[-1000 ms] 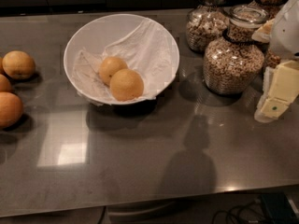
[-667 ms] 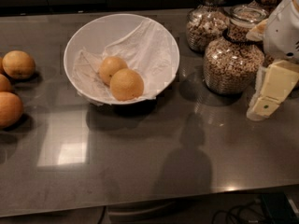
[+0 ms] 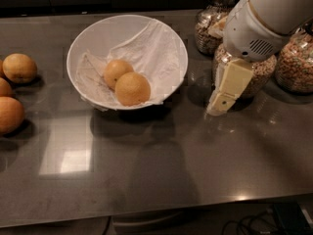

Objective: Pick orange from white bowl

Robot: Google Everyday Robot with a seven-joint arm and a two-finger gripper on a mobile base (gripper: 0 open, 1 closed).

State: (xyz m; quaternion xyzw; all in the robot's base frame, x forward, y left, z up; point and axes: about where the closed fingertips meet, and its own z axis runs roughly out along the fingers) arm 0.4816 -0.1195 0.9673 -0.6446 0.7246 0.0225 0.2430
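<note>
The white bowl (image 3: 108, 35) stands on the dark counter at the upper middle, lined with a white cloth (image 3: 152, 50). Two fruits lie in it, touching. The orange (image 3: 132, 88) is the nearer, larger, deeper-coloured one. A smaller, paler fruit (image 3: 116, 71) lies just behind it to the left. My gripper (image 3: 218, 105) hangs from the white arm at the upper right. It points down at the counter to the right of the bowl, apart from the rim and in front of a jar. It holds nothing that I can see.
Three glass cereal jars stand at the back right: one behind the gripper (image 3: 254, 80), one at the far right (image 3: 295, 67), one further back (image 3: 209, 29). Three loose oranges lie at the left edge (image 3: 19, 68) (image 3: 10, 114) (image 3: 4, 87). The counter's front edge runs along the bottom.
The arm has swung in from the right edge toward the bowl, and the gripper now hangs left of where it was. The bowl and fruits have not moved.
</note>
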